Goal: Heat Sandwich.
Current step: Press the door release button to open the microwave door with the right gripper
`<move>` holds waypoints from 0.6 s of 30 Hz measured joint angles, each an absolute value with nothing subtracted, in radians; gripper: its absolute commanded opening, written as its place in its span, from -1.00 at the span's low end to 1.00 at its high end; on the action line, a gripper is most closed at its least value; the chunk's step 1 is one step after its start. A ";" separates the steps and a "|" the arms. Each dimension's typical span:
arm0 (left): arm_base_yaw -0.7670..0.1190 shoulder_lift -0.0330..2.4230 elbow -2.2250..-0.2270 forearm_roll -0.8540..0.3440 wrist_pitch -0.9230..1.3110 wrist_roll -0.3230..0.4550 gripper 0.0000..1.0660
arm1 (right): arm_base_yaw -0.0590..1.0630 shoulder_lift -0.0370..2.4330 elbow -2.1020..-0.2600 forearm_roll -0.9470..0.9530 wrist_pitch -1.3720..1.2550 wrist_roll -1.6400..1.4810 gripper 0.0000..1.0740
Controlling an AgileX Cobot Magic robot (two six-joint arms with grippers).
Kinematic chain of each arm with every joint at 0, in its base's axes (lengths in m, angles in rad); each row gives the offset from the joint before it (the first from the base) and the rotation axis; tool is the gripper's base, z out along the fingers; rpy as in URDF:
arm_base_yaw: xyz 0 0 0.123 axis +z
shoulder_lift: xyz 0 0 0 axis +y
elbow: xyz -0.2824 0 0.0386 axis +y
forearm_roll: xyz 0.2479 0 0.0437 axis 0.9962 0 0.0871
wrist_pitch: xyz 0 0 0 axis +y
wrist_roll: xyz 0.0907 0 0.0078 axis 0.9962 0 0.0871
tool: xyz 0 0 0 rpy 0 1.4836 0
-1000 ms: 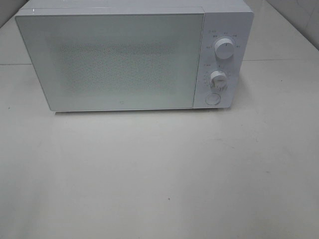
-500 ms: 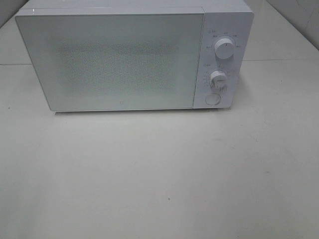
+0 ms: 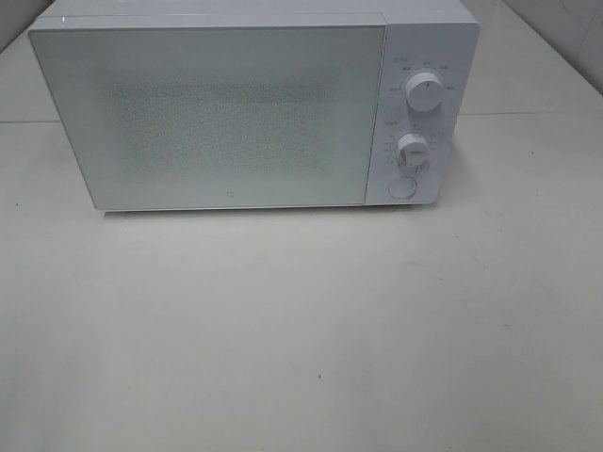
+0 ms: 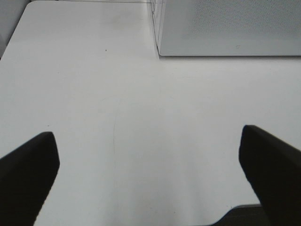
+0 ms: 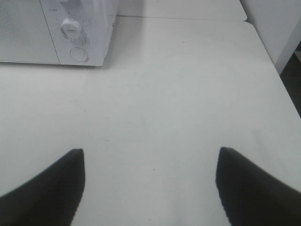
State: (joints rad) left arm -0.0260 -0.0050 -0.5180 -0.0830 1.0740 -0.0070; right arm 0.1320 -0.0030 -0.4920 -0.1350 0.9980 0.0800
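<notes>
A white microwave (image 3: 252, 105) is sitting at the back of the pale bench (image 3: 301, 339). Its door (image 3: 203, 118) is shut and is looking milky with tiny dots, so nothing inside is showing. Where the sandwich is, I cannot tell.

Beside the door, a top knob (image 3: 423, 94), a lower knob (image 3: 411, 151) and a round button (image 3: 402, 187) are lining up one under the other.

In front of the microwave, a wide bare stretch of bench is lying flat all the way to the near side. The bench is ending in a rounded corner (image 4: 28, 7) out past the microwave on the left arm's side. On the right arm's side, a long edge (image 5: 275, 66) is running along, well apart from the microwave.

The left hand (image 4: 146, 137) is hanging above the bench with its jaws spread wide, holding nothing. The right hand (image 5: 150, 154) is hanging wide apart too, holding nothing.
</notes>
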 measured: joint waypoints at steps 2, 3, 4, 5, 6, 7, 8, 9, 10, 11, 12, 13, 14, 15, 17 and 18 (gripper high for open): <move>-0.026 -0.005 -0.518 -0.083 1.074 -0.007 0.86 | 0.132 -0.003 -0.492 -0.135 0.998 0.080 0.40; -0.026 -0.005 -0.518 -0.083 1.074 -0.007 0.86 | 0.132 -0.003 -0.492 -0.135 0.998 0.080 0.40; -0.026 -0.005 -0.518 -0.083 1.074 -0.007 0.86 | 0.132 -0.003 -0.492 -0.135 0.998 0.080 0.40; -0.026 -0.005 -0.518 -0.083 1.074 -0.007 0.86 | 0.132 -0.003 -0.492 -0.135 0.998 0.080 0.40; -0.026 -0.005 -0.518 -0.083 1.074 -0.007 0.86 | 0.132 -0.003 -0.492 -0.135 0.998 0.080 0.40; -0.026 -0.005 -0.518 -0.083 1.074 -0.007 0.86 | 0.132 -0.003 -0.492 -0.135 0.998 0.080 0.40; -0.026 -0.005 -0.518 -0.083 1.074 -0.007 0.86 | 0.132 -0.003 -0.492 -0.135 0.998 0.080 0.40; -0.026 -0.005 -0.518 -0.083 1.074 -0.007 0.86 | 0.132 -0.003 -0.494 -0.135 0.998 0.080 0.40; -0.026 -0.005 -0.518 -0.083 1.074 -0.007 0.86 | 0.132 -0.003 -0.496 -0.135 0.998 0.080 0.40; -0.026 -0.005 -0.518 -0.083 1.074 -0.007 0.86 | 0.132 -0.003 -0.496 -0.135 0.998 0.080 0.40; -0.026 -0.005 -0.518 -0.083 1.074 -0.007 0.86 | 0.132 -0.003 -0.499 -0.135 0.995 0.080 0.40; -0.026 -0.005 -0.518 -0.083 1.074 -0.007 0.86 | 0.132 -0.003 -0.506 -0.135 0.976 0.080 0.40; -0.026 -0.005 -0.518 -0.083 1.074 -0.007 0.86 | 0.132 -0.003 -0.509 -0.135 0.959 0.080 0.40; -0.026 -0.005 -0.518 -0.083 1.074 -0.007 0.86 | 0.132 -0.003 -0.509 -0.135 0.959 0.080 0.40; -0.026 -0.005 -0.518 -0.083 1.074 -0.007 0.86 | 0.132 -0.002 -0.512 -0.135 0.895 0.080 0.40; -0.026 -0.005 -0.518 -0.083 1.074 -0.007 0.86 | 0.132 0.001 -0.514 -0.134 0.880 0.080 0.40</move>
State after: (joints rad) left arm -0.0260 -0.0050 -0.5180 -0.0830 1.0740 -0.0070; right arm 0.1320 0.0010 -0.5140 -0.1340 0.8800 0.0800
